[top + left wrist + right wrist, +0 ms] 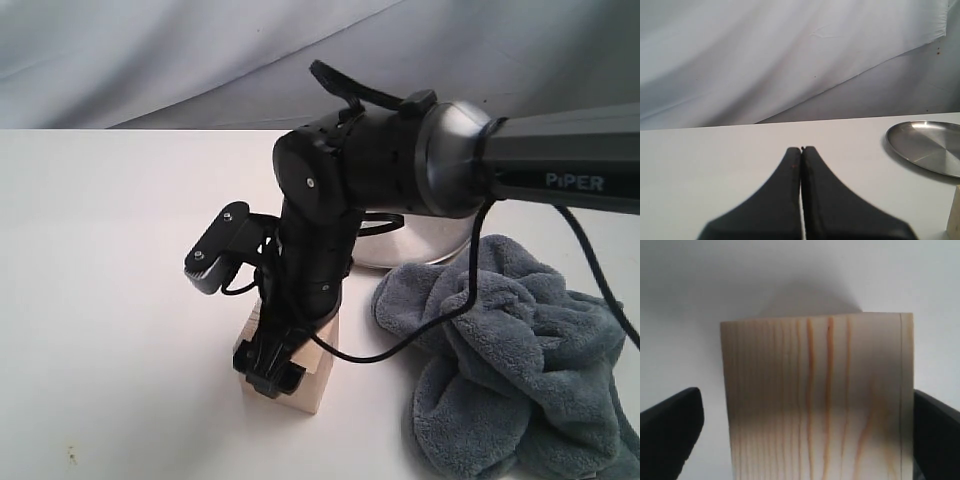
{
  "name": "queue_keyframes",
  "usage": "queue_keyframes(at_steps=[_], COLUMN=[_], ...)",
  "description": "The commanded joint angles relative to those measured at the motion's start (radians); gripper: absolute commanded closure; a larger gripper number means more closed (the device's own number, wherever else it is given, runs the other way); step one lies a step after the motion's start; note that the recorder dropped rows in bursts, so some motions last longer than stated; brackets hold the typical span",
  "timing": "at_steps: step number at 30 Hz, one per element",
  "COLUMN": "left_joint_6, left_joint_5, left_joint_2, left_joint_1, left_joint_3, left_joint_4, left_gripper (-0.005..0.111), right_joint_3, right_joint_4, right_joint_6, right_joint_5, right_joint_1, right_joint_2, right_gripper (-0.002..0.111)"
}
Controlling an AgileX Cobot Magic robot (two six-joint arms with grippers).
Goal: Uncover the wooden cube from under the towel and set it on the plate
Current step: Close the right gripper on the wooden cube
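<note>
The wooden cube (312, 385) stands uncovered on the white table, pale with orange grain lines (815, 400). My right gripper (270, 372) points down over it, open, with one finger on each side. In the right wrist view a strip of table shows between one finger (670, 425) and the cube, while the other finger (937, 435) is at the cube's edge. The towel (520, 370) lies crumpled to the cube's right. The plate (425, 240) sits behind the arm, partly hidden. My left gripper (801, 149) is shut and empty, with the plate (930, 145) and a corner of the cube (955, 215) beyond it.
The right arm (560, 160) stretches in from the right above the plate and towel, its cable (440, 325) hanging across the towel. A grey cloth backdrop (150, 60) runs behind the table's far edge.
</note>
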Motion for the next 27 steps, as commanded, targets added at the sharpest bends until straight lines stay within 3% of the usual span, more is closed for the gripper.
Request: queue_keyframes(at_steps=[1,11,14,16,23,26,27], left_joint_6=[-0.003,-0.003,-0.003,-0.003,-0.003,-0.003,-0.003], left_joint_5=[-0.003,-0.003,-0.003,-0.003,-0.003,-0.003,-0.003], left_joint_2=[-0.004,-0.004,-0.004,-0.004,-0.004,-0.004,-0.004], left_joint_1=[-0.005,-0.005,-0.005,-0.005,-0.005,-0.005,-0.005], left_joint_3=[0.004,0.004,0.004,0.004,0.004,0.004,0.004], left_joint_4=[-0.002,-0.002,-0.002,-0.002,-0.002,-0.002,-0.002], left_gripper=[0.107,0.107,0.107,0.107,0.107,0.107,0.107], right_joint_3=[-0.009,-0.009,-0.009,-0.009,-0.009,-0.009,-0.009], right_joint_4=[0.009,0.012,0.01,0.006,0.004,0.004,0.004], right_joint_6=[0.008,0.015,0.035,0.05,0.068,0.074,0.079], right_joint_5=[-0.017,-0.035,-0.035,-0.035,-0.02,-0.018,-0.018], right_joint_1=[-0.006,-0.006,-0.006,-0.006,-0.006,-0.006,-0.006], right_joint_2=[0.03,0.043,0.043,0.043,0.043,0.043,0.043], right_gripper=[0.009,0.01,0.016,0.026,0.092,0.108,0.108])
